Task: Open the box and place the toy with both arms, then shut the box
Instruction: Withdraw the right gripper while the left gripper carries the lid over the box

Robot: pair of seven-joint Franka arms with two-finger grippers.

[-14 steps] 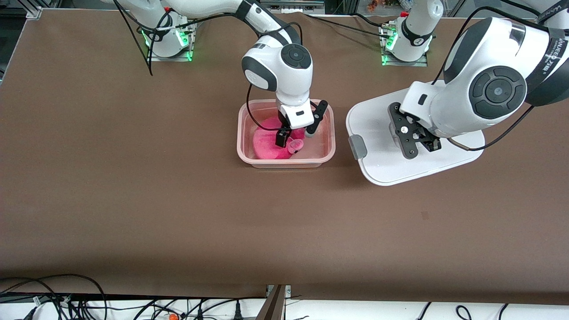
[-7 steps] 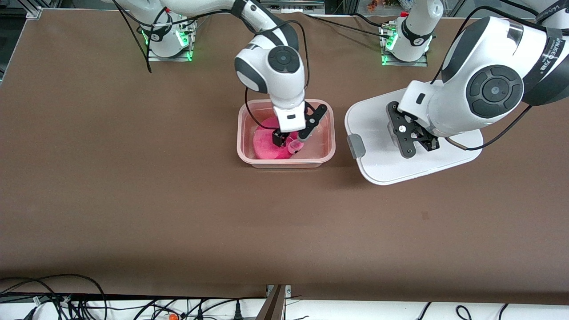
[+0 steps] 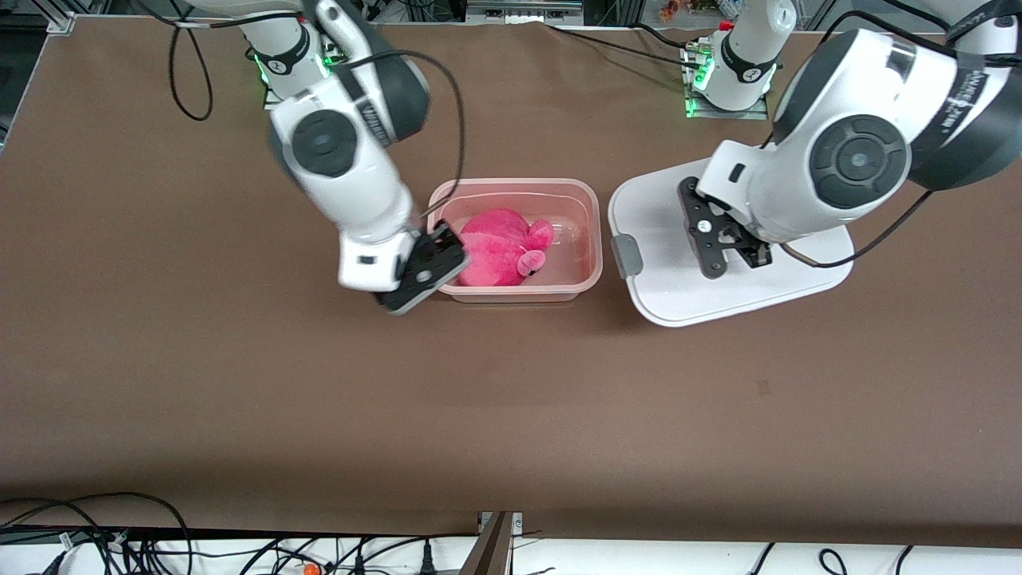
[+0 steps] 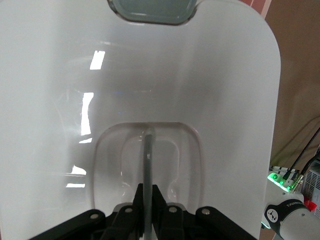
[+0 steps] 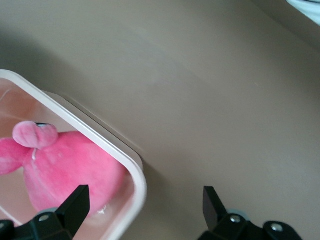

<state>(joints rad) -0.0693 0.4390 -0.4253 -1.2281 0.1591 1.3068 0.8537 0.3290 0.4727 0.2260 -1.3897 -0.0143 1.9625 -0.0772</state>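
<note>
Toy (image 3: 497,247) sits in the open box (image 3: 591,239), frame centre. Left tool (image 3: 722,243) pinches the lid (image 3: 671,295) handle; right tool (image 3: 421,267) gapes empty.

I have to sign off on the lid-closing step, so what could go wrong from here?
1. The left gripper pinches only the thin handle of the lid; the lid could tilt or slip when carried.
2. The right gripper, open, hangs over the box rim and may block the lid.
3. The toy may bulge above the rim.
</note>
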